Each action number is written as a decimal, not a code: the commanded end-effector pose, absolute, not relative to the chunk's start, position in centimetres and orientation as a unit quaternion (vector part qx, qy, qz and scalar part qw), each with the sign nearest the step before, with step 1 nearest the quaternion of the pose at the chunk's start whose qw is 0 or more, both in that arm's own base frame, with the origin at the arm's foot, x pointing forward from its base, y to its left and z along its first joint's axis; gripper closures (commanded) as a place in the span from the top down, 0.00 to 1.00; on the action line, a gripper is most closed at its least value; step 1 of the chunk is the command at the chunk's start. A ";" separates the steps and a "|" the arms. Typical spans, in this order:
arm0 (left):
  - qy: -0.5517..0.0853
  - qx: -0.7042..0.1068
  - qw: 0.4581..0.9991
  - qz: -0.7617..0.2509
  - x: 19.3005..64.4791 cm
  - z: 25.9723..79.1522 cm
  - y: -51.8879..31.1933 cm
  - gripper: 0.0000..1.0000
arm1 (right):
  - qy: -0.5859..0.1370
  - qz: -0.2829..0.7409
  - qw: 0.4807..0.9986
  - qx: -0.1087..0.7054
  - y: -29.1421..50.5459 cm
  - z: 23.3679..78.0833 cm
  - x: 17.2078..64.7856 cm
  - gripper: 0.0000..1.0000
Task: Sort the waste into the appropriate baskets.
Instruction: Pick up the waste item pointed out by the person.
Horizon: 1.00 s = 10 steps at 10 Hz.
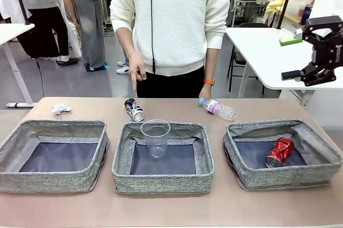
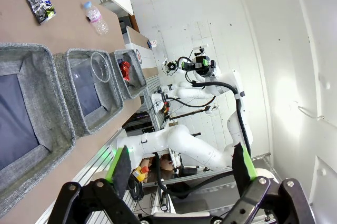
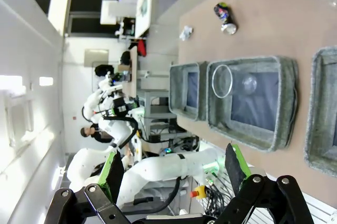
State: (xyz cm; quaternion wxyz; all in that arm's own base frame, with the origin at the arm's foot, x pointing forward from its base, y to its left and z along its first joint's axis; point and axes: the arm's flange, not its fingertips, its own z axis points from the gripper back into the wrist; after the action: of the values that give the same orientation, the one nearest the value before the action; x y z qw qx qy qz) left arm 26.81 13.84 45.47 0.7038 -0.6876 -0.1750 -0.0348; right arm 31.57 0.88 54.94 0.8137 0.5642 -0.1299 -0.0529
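Observation:
Three grey baskets stand in a row: the left one holds nothing, the middle one holds an upright clear cup, and the right one holds a crushed red can. Behind them on the table lie crumpled white paper, a dark blue-silver can and a clear bottle. A person's hand points down at the dark can. My right gripper hangs open and empty, high above the right basket. My left gripper is open and empty, well off the table.
The person stands at the far edge, centre. White tables stand behind at both sides. Bare brown tabletop runs in front of the baskets and between them and the far edge.

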 end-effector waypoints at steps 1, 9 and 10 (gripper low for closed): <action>-0.161 -0.641 0.751 0.019 28.4 46.1 12.6 1.00 | -0.124 -0.059 0.811 0.568 1.1 55.3 31.6 1.00; -0.224 -0.252 0.932 0.134 45.7 45.4 -9.6 1.00 | -0.124 -0.059 0.811 0.568 1.1 55.3 31.6 1.00; -0.218 -0.312 0.916 0.125 45.7 45.7 -9.7 1.00 | -0.124 -0.059 0.811 0.568 1.1 55.3 31.6 1.00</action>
State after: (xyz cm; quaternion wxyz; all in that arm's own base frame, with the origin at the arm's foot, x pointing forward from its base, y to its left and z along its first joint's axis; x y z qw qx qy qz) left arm 44.95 -10.83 45.99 0.9291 -0.2784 -0.2168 0.1110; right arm 31.59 0.92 54.88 0.8143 0.5634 -0.1290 -0.0532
